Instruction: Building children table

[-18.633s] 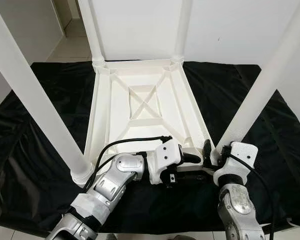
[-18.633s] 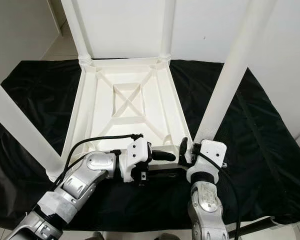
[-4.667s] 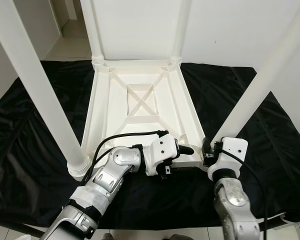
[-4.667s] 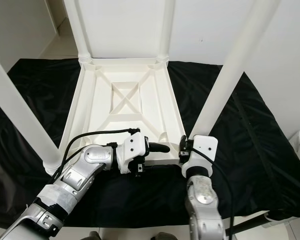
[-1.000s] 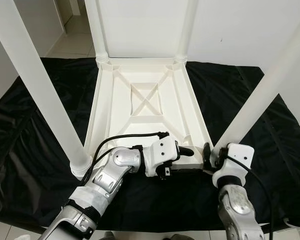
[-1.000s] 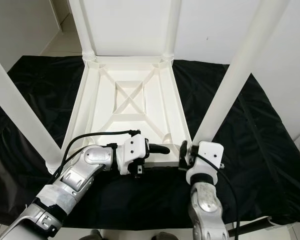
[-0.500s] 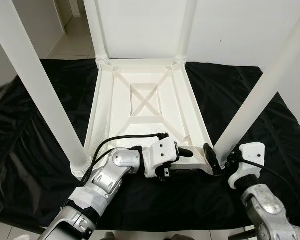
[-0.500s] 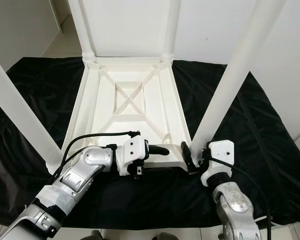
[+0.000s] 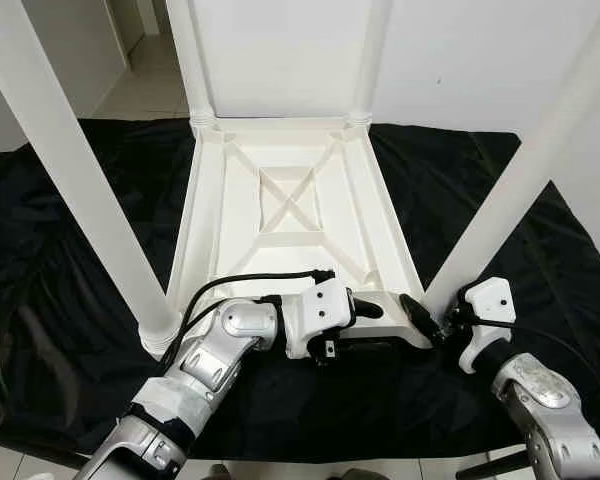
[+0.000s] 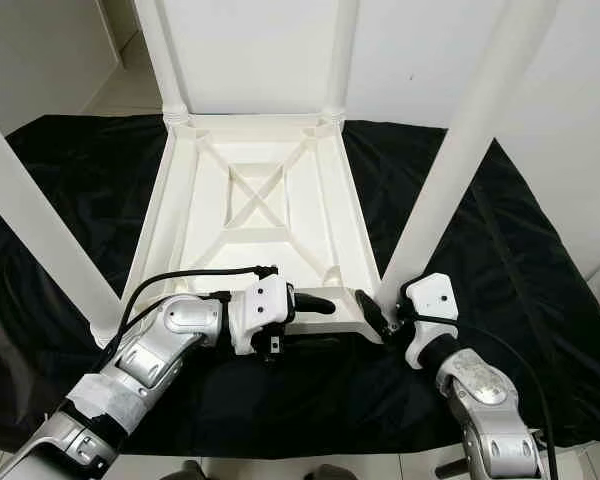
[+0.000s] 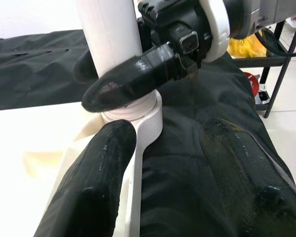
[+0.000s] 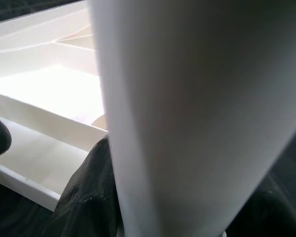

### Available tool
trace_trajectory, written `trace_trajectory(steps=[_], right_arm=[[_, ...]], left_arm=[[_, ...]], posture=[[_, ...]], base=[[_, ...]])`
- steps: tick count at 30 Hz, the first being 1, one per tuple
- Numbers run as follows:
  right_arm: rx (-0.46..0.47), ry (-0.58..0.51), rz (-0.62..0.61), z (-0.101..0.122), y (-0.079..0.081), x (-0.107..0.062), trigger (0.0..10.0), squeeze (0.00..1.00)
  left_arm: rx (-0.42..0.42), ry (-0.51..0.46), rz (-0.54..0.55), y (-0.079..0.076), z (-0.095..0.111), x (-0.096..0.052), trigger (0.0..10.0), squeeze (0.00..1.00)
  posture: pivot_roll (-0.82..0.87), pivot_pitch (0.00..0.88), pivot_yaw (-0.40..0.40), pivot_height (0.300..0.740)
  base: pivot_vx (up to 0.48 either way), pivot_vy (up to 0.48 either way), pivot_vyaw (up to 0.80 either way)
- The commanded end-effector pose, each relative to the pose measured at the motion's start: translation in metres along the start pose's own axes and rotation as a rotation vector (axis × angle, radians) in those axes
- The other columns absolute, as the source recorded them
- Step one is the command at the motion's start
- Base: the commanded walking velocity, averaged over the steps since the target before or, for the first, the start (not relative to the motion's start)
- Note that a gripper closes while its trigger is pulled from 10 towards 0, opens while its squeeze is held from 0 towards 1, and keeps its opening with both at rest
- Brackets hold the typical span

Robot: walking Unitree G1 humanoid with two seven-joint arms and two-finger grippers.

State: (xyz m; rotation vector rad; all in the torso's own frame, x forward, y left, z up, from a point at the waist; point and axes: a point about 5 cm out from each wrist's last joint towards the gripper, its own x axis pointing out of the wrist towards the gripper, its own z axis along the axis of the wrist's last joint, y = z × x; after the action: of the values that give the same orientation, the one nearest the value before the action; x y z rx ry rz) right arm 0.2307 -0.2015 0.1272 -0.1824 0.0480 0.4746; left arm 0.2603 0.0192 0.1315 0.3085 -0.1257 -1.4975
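A white plastic children's table (image 9: 280, 240) lies upside down on a black cloth, its legs pointing up. My left gripper (image 9: 368, 325) is at the near rim, open. One finger (image 11: 106, 168) rests inside the rim and the other (image 11: 241, 168) is outside over the cloth. My right gripper (image 9: 432, 318) reaches in from the right to the base of the near-right leg (image 9: 520, 190). In the left wrist view one of its fingers (image 11: 133, 79) lies across that leg (image 11: 111, 44). In the right wrist view the leg (image 12: 187, 108) sits between the dark fingers.
The black cloth (image 9: 70, 330) covers the work table under the children's table. The near-left leg (image 9: 80, 190) rises close to my left arm. Two far legs (image 9: 192, 60) stand against a white wall. A black metal stand (image 11: 281, 64) and yellow item (image 11: 246, 47) sit to the right.
My right arm has swung out to the right, and its fingers now point left across the base of the near-right leg. The left gripper stays at the near rim.
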Motion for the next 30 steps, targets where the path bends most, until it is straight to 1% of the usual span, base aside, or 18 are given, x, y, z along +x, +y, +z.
trace_trajectory(steps=[1, 4, 5, 6, 7, 9, 14, 16, 17, 19, 21, 22, 23, 25, 27, 28, 29, 30], right_arm=[[-0.017, 0.025, 0.024, -0.004, 0.002, 0.001, 0.0, 0.00], [-0.018, 0.026, 0.022, -0.006, 0.001, -0.001, 0.0, 0.00], [-0.011, 0.023, 0.015, -0.006, 0.001, -0.002, 0.9, 0.00], [-0.005, 0.021, 0.010, -0.006, 0.002, -0.002, 0.9, 0.00], [0.016, 0.013, -0.009, -0.005, 0.002, -0.003, 10.0, 0.00], [0.031, 0.010, -0.027, -0.005, 0.003, -0.003, 10.0, 0.00], [0.043, 0.021, -0.139, -0.004, 0.002, -0.003, 10.0, 0.00], [0.055, 0.019, -0.240, -0.002, 0.003, -0.002, 10.0, 0.00], [0.076, 0.016, -0.289, -0.002, 0.004, -0.001, 10.0, 0.00], [0.101, 0.013, -0.330, -0.001, 0.005, 0.000, 10.0, 0.00], [0.152, 0.020, -0.451, -0.001, 0.010, 0.002, 10.0, 0.00], [0.191, 0.040, -0.530, -0.003, 0.013, 0.002, 10.0, 0.00], [0.217, 0.056, -0.580, -0.005, 0.014, 0.002, 10.0, 0.00], [0.217, 0.056, -0.580, -0.005, 0.014, 0.002, 10.0, 0.00], [0.217, 0.062, -0.647, -0.005, 0.019, 0.002, 10.0, 0.00], [0.217, 0.062, -0.647, -0.005, 0.019, 0.002, 10.0, 0.00], [0.246, 0.077, -0.727, -0.008, 0.033, 0.004, 10.0, 0.00], [0.260, 0.080, -0.751, -0.008, 0.040, 0.006, 10.0, 0.00]], left_arm=[[0.000, 0.009, -0.037, -0.004, 0.000, 0.001, 10.0, 0.00], [-0.002, 0.010, -0.036, -0.004, -0.001, 0.001, 10.0, 0.00], [-0.002, 0.011, -0.035, -0.004, -0.001, 0.001, 10.0, 0.00], [-0.001, 0.011, -0.035, -0.004, -0.001, 0.001, 10.0, 0.00], [-0.001, 0.012, -0.035, -0.003, -0.001, 0.001, 10.0, 0.00], [-0.001, 0.013, -0.034, -0.004, -0.001, 0.001, 10.0, 0.00], [-0.002, 0.012, -0.038, -0.006, -0.001, 0.001, 10.0, 0.00], [-0.003, 0.012, -0.040, -0.006, -0.001, 0.001, 10.0, 0.00], [-0.004, 0.012, -0.041, -0.006, -0.002, 0.001, 10.0, 0.00], [-0.006, 0.012, -0.041, -0.006, -0.002, 0.001, 10.0, 0.00], [-0.007, 0.013, -0.043, -0.006, -0.002, 0.001, 10.0, 0.00], [-0.006, 0.013, -0.044, -0.006, -0.002, 0.001, 10.0, 0.00], [-0.005, 0.014, -0.045, -0.007, -0.002, 0.001, 10.0, 0.00], [-0.005, 0.014, -0.045, -0.007, -0.002, 0.001, 10.0, 0.00], [-0.005, 0.014, -0.046, -0.007, -0.002, 0.001, 10.0, 0.00], [-0.005, 0.014, -0.046, -0.007, -0.002, 0.001, 10.0, 0.00], [-0.003, 0.015, -0.048, -0.007, -0.002, 0.001, 10.0, 0.00], [-0.002, 0.016, -0.049, -0.007, -0.002, 0.001, 10.0, 0.00]], posture=[[-0.07, 0.000, -0.001, 0.740], [-0.08, 0.000, -0.003, 0.740], [-0.08, 0.000, -0.004, 0.740], [-0.08, 0.000, -0.004, 0.740], [-0.08, 0.000, -0.005, 0.740], [-0.08, 0.000, -0.005, 0.740], [-0.08, 0.000, -0.008, 0.740], [-0.09, 0.000, -0.008, 0.740], [-0.09, 0.000, -0.008, 0.740], [-0.09, 0.000, -0.008, 0.740], [-0.09, 0.000, -0.007, 0.740], [-0.09, 0.000, -0.006, 0.740], [-0.09, 0.000, -0.006, 0.740], [-0.09, 0.000, -0.006, 0.740], [-0.09, 0.000, -0.006, 0.740], [-0.09, 0.000, -0.006, 0.740], [-0.09, 0.000, -0.005, 0.740], [-0.08, 0.000, -0.003, 0.740]], base=[[0.000, 0.000, 0.00], [0.000, 0.000, 0.00], [0.000, 0.000, 0.00], [0.000, 0.000, 0.00], [0.000, 0.000, 0.00], [0.000, 0.000, 0.00], [0.000, 0.000, 0.00], [0.000, 0.000, 0.00], [0.000, 0.000, 0.00], [0.000, 0.000, 0.00], [0.000, 0.000, 0.00], [0.000, 0.000, 0.00], [0.000, 0.000, 0.00], [0.000, 0.000, 0.00], [0.000, 0.000, 0.00], [0.000, 0.000, 0.00], [0.000, 0.000, 0.00], [0.000, 0.000, 0.00]])
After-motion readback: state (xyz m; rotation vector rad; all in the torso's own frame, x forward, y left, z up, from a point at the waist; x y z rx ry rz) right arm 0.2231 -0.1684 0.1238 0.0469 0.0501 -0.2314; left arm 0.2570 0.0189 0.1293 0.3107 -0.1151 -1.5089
